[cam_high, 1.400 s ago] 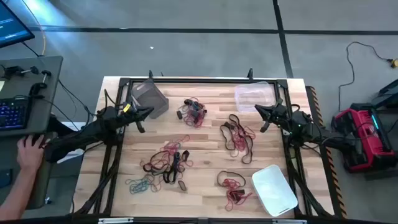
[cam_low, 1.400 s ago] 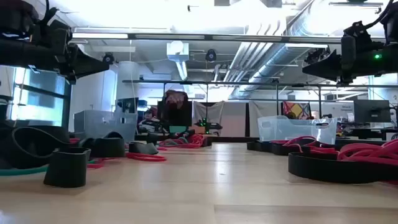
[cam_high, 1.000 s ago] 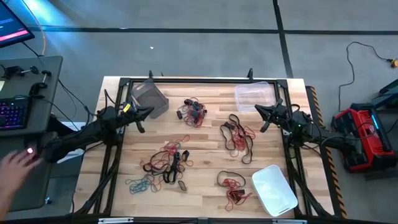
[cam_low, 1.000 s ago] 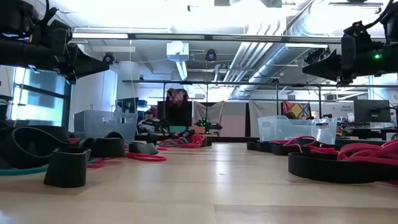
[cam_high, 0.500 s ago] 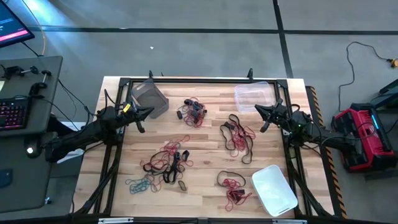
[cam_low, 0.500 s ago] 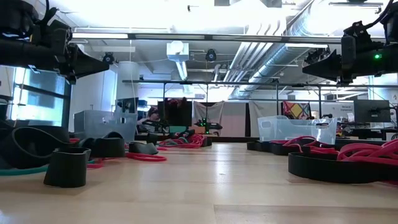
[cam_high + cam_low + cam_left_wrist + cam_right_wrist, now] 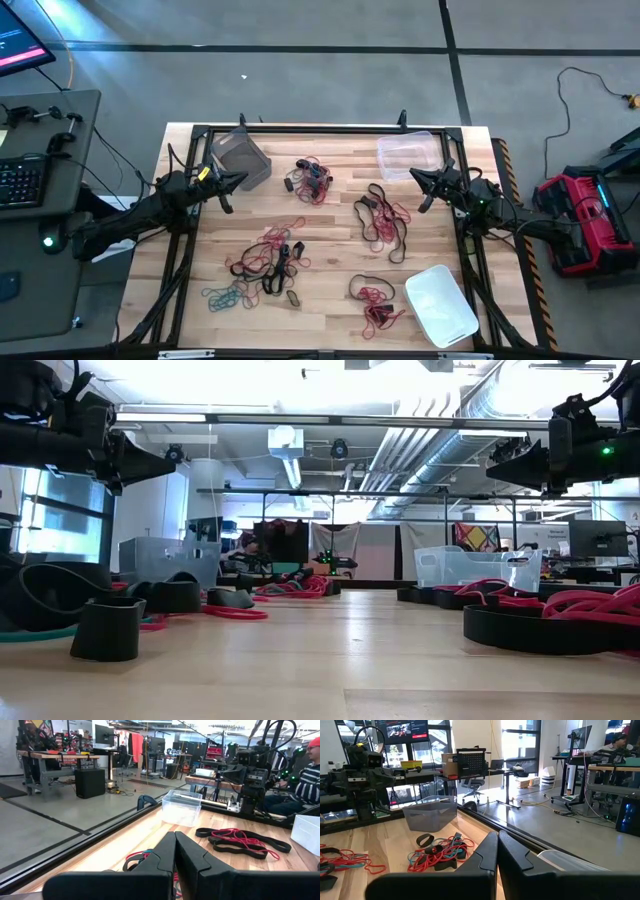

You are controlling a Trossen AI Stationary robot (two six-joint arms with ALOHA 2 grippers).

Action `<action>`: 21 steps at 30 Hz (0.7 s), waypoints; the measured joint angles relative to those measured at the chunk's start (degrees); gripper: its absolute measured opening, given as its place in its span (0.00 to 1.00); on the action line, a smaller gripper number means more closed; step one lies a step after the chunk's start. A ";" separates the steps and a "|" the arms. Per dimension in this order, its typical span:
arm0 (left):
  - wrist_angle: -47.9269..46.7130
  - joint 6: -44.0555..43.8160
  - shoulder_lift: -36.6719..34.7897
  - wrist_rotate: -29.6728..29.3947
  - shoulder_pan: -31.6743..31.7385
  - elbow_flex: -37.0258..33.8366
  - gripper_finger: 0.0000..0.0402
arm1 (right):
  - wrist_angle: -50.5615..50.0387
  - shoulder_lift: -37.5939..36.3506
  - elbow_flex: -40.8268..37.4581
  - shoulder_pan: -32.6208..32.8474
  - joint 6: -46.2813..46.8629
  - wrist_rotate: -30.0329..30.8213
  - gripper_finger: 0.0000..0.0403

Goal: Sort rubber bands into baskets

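Note:
Rubber bands in red, teal and black lie in loose heaps on the wooden table: one at the far middle, one right of centre, one left of centre, one at the near right. A grey-tinted basket stands at the far left, a clear basket at the far right, and a whitish basket at the near right. My left gripper hovers shut beside the grey basket. My right gripper hovers shut beside the clear basket. Both point level and touch nothing.
A black frame runs along the table's far edge and down both sides. A desk with a keyboard stands left of the table, and a red machine stands on the floor to its right. Bare wood shows between the heaps.
Both arms have kept still and no band or basket has moved. A person's hand that rested at the desk left of the table has drawn back out of the high view.

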 joint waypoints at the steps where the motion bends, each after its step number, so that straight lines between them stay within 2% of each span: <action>1: 0.00 -0.02 -0.01 0.00 0.00 0.00 0.00 | 0.00 -0.01 -0.01 0.01 0.00 -0.02 0.00; 11: 1.16 1.00 0.00 -0.89 0.00 0.00 0.00 | -0.01 0.00 -0.01 0.01 0.00 0.00 0.00; 16: 7.83 2.21 -0.02 -2.77 0.02 0.03 0.00 | 0.00 -0.02 0.00 0.02 0.00 0.00 0.00; 21: 6.38 2.44 0.00 3.03 -0.45 0.03 0.00 | 0.00 0.00 -0.01 0.00 0.00 0.00 0.00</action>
